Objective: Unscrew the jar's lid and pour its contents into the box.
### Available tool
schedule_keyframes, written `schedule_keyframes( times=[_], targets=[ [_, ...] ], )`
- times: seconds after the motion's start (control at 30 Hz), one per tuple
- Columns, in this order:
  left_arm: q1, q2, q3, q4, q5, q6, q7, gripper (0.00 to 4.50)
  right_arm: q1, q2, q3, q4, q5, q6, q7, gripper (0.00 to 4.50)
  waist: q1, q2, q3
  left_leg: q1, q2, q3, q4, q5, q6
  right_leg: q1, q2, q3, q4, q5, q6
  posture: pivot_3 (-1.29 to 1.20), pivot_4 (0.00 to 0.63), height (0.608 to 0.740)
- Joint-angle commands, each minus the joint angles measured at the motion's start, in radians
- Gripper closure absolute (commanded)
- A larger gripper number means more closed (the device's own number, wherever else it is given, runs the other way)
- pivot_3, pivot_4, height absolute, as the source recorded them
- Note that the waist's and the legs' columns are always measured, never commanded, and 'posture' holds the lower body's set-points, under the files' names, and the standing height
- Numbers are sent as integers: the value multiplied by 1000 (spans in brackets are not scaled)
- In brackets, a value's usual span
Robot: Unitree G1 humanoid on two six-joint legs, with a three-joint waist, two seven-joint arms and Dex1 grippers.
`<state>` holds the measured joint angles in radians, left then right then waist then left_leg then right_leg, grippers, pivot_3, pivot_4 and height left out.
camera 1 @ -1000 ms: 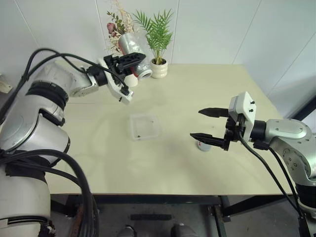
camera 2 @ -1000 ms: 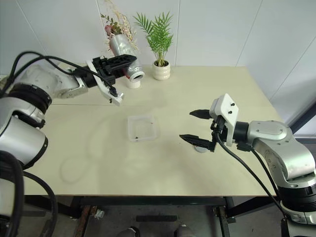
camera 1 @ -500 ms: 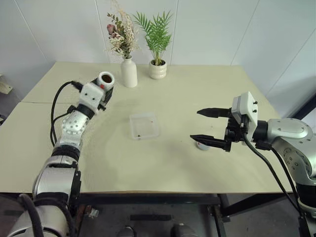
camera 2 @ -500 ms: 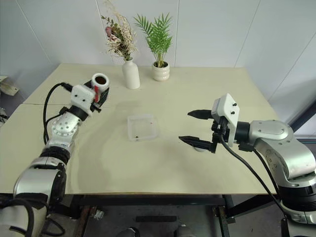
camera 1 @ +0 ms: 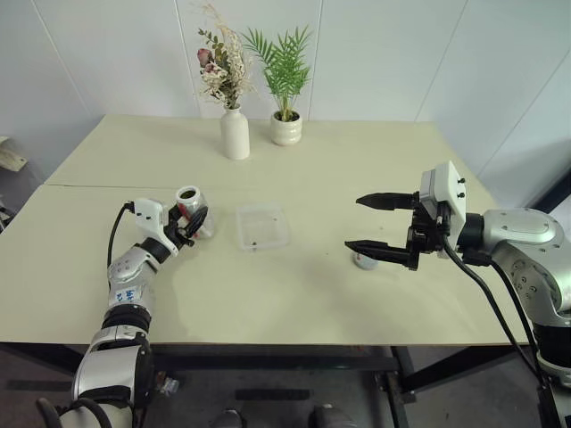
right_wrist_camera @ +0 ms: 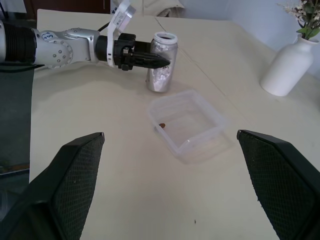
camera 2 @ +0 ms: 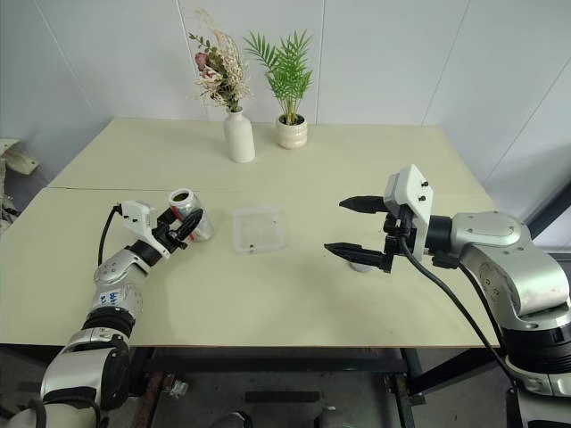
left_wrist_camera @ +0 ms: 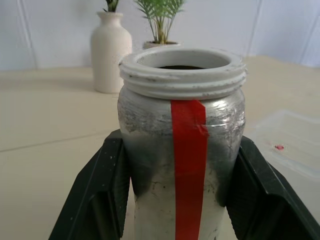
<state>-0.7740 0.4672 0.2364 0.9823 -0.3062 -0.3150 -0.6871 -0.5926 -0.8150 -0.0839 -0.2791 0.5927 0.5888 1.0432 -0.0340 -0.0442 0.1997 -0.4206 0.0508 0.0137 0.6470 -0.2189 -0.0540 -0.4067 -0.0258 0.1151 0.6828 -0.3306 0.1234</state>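
While left gripper [camera 2: 181, 226] clamps open jar [camera 2: 188, 214] upright on table [camera 2: 294, 294] beside clear box [camera 2: 260, 228], few brown bits [right_wrist_camera: 162, 125] lie inside. Set jar flat before releasing. Right gripper [camera 2: 355, 229] spread empty above lid [camera 1: 365, 261].

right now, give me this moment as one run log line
left hand: shut on jar, upright, lid off | right hand: open, empty, above lid on table | box: few dark bits inside

Beige table [camera 1: 294, 294]; on it: clear box [camera 1: 262, 226]; lid [camera 1: 364, 261]; white vase [camera 1: 235, 134]; plant pot [camera 1: 286, 127]
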Motion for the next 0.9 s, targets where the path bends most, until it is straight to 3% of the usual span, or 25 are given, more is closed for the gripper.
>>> schedule_keyframes(
  times=[0.03,0.43,0.63,0.7,0.9],
  targets=[
    [-5,40,-28,-32,43,38,-35,2371,-3,-11,-34,-20,21,-17,15,0,-2,0,0,0,0,0,0,0,0,0,0,0,0,0,0,0,150,740],
    [-23,68,-57,-48,89,111,-61,2371,17,-7,-34,-25,10,-40,10,0,-2,0,0,0,0,0,-1,0,0,1,0,0,-3,0,0,0,150,740],
    [-21,79,-55,-59,90,128,-81,483,21,-11,-34,-26,5,-44,9,0,-1,0,0,-1,0,0,-2,0,1,1,0,0,-5,0,0,0,150,740],
    [-19,83,-55,-68,87,134,-97,55,19,-11,-34,-25,4,-45,10,0,-1,0,0,-1,0,0,-3,0,1,1,0,0,-6,0,0,0,150,740],
    [7,124,-49,-122,71,174,-185,55,11,-14,-31,-17,3,-44,16,0,-3,0,0,-1,0,0,-7,-1,1,0,0,0,-10,0,0,0,150,740]
  ],
)
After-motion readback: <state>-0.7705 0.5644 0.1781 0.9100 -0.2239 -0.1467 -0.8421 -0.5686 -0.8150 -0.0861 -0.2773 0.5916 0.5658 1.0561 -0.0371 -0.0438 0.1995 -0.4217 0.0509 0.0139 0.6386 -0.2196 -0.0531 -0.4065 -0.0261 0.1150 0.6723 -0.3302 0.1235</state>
